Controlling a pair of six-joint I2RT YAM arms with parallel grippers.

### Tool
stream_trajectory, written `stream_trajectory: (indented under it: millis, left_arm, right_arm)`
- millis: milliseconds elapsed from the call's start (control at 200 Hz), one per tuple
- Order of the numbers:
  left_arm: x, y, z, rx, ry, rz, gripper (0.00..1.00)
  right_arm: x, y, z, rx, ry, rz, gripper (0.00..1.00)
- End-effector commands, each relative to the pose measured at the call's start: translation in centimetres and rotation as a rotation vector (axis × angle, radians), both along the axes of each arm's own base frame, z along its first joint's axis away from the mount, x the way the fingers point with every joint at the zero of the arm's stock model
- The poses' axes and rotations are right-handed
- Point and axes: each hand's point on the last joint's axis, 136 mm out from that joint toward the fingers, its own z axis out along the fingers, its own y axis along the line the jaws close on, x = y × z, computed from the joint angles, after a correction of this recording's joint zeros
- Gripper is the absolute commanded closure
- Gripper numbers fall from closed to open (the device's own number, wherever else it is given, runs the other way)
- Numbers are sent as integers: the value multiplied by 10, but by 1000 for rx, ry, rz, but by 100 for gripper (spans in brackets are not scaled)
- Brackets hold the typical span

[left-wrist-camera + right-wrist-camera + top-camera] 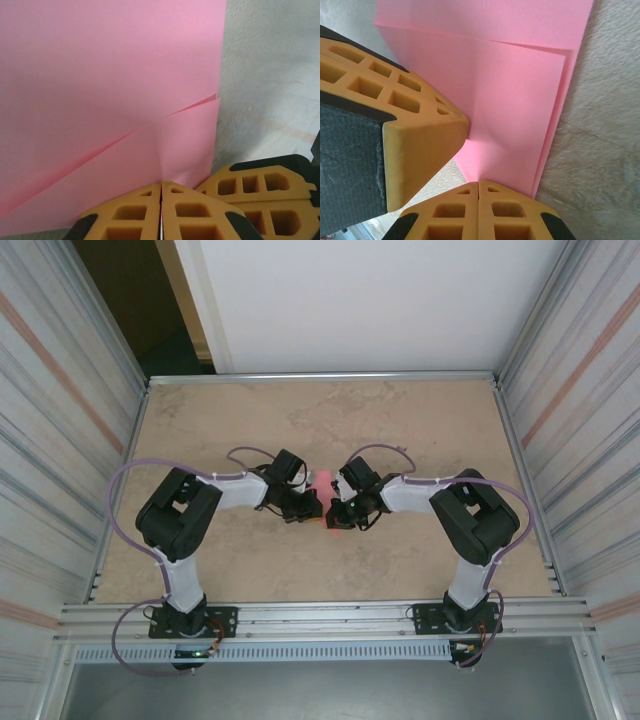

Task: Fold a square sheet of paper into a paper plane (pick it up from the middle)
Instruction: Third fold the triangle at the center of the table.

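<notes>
The pink sheet of paper (324,480) lies folded between the two grippers in the middle of the table. In the left wrist view the paper (100,75) shows a slanted flap edge, and my left gripper (161,186) is shut on its near edge. A short crease rises from the closed tips. In the right wrist view the paper (520,85) lies in stacked layers with offset right edges, and my right gripper (478,182) is shut on its near corner. From above, the left gripper (314,508) and right gripper (337,514) nearly touch.
The beige table (400,420) has open room on all sides of the arms. Ribbed metal walls (60,400) stand left and right, and an aluminium rail (330,618) runs along the front. An orange finger of the other gripper (395,125) crowds the right wrist view.
</notes>
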Motion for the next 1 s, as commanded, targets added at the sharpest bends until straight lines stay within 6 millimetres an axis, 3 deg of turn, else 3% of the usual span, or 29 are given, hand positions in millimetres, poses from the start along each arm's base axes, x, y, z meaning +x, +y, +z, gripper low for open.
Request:
stream_trajectory:
  millis: [0, 356, 566, 692, 852, 997]
  left_arm:
    - [-1, 20, -21, 74, 2, 3, 90]
    - [38, 83, -29, 108, 3, 129, 90]
    - [56, 111, -22, 122, -3, 202, 90]
    - [68, 105, 1, 82, -52, 212, 89]
    - [73, 106, 40, 27, -142, 281, 84]
    - [63, 110, 63, -21, -197, 339, 73]
  right_arm:
    - [-31, -36, -43, -173, 134, -33, 98]
    - [-47, -56, -56, -247, 164, -39, 99]
    - [-35, -44, -46, -204, 120, -42, 97]
    - [-16, -20, -18, -109, 44, -50, 91]
    - [13, 11, 45, 28, -136, -98, 83]
    - [29, 14, 88, 92, -307, -210, 72]
